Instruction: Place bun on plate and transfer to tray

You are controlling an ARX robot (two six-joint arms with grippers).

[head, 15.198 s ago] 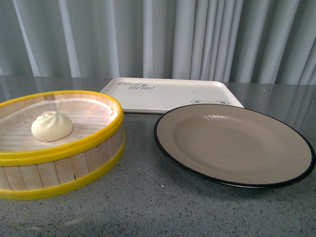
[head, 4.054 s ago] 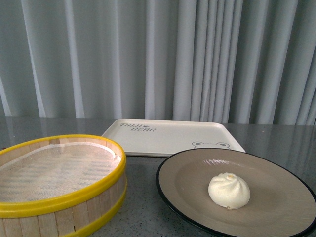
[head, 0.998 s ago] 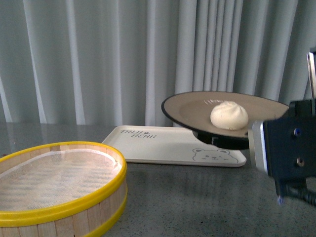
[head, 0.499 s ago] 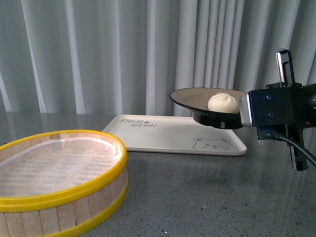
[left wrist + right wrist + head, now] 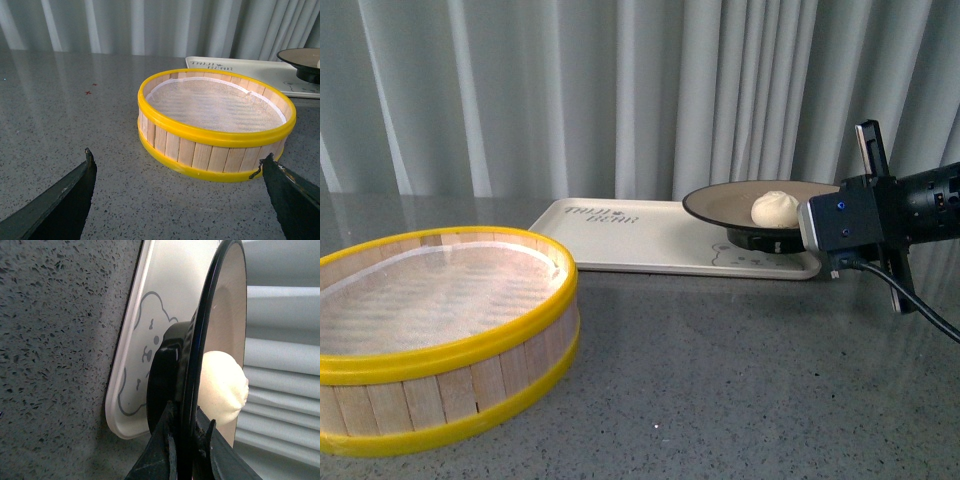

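Item: plate (image 5: 725, 203), tan inside with a black rim, level or nearly so, held at its near rim over the right end of the tray (image 5: 640, 232). Its black foot is at the bear-face drawing, and whether it already touches the tray cannot be told. Contents: one bun (image 5: 775, 208), upright, sitting towards the gripped side of the plate. Holder: right gripper (image 5: 186, 432), fingers closed to a narrow pinch on the thin plate rim, one above and one below. Left gripper (image 5: 178, 157): spread wide, holding nothing, low over the table (image 5: 720, 380) and facing the empty steamer basket (image 5: 440, 330). Hazards, by judgement: the grip is a thin edge hold, so the plate could pivot or slip and the bun could roll off. Letting go before the foot is seated would drop it. The foot is close to the tray's right edge, so a landing further right could leave the plate half off and tipping.
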